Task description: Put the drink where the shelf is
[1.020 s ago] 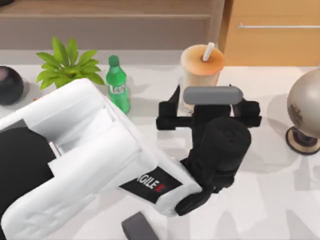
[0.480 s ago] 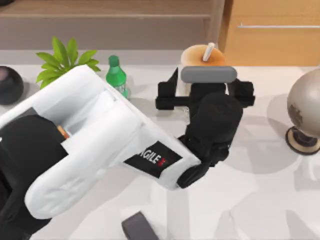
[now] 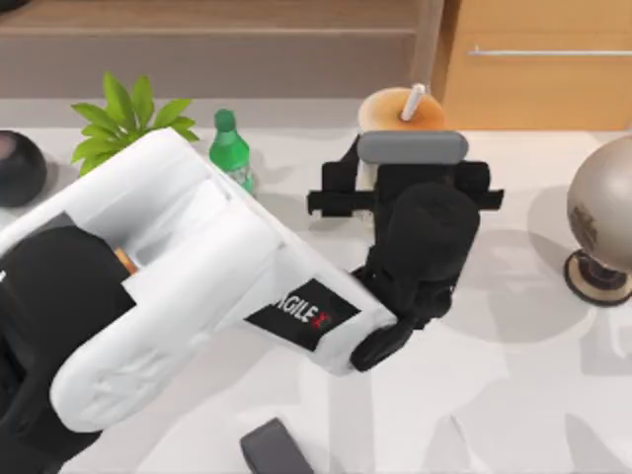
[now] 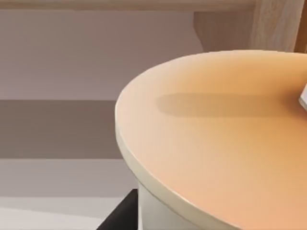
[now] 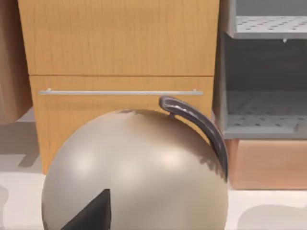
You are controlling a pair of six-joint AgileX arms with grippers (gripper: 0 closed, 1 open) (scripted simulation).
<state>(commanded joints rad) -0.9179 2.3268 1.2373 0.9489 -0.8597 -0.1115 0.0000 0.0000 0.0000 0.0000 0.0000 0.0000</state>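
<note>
Tipping is the risk: the tall clear cup of orange-beige milk tea (image 3: 399,111) stands on the white table (image 3: 533,395) just before the long brown wooden shelf (image 3: 217,44), the left gripper (image 3: 403,188) straddling it, jaws seemingly closed on its sides though partly hidden; a high grip could topple it.

Shelf (image 3: 207,44): runs along the table's far edge, left and centre.
Cabinet (image 3: 538,69): just right of the shelf, behind the globe (image 3: 604,222).
Drink (image 3: 395,123): on the table (image 3: 533,395) in front of the shelf's right end.
Left gripper (image 3: 400,188): around the drink, on its near side.
Bottle (image 3: 230,153): left of the drink.
Plant (image 3: 128,128): left of the bottle.
Globe: at the table's right edge.
</note>
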